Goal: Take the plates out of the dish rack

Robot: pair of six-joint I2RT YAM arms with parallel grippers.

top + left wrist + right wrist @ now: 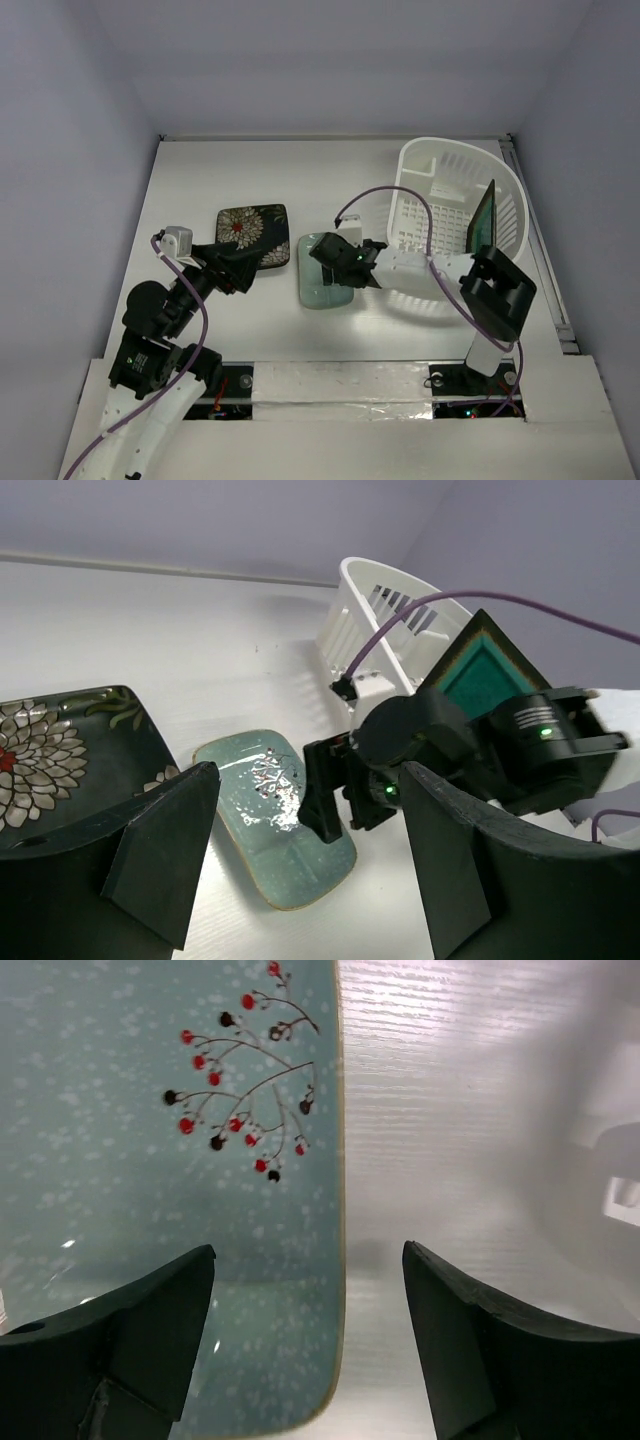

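Observation:
The black flowered plate [252, 230] lies flat on the table, also in the left wrist view [45, 745]. The mint-green plate [318, 285] lies flat beside it [255, 825] [150, 1160]. The teal-centred plate [484, 218] stands on edge in the white dish rack [440, 165] [380, 605], also seen from the left wrist [487, 672]. My right gripper [338, 260] [308, 1260] is open and empty, low over the mint plate's right edge, one finger on each side of it. My left gripper [252, 264] [310, 865] is open and empty at the black plate's near edge.
The right arm's purple cable [385, 195] loops over the rack's left side. The table's raised right edge [540, 250] runs close behind the rack. White walls enclose the table at the back and sides.

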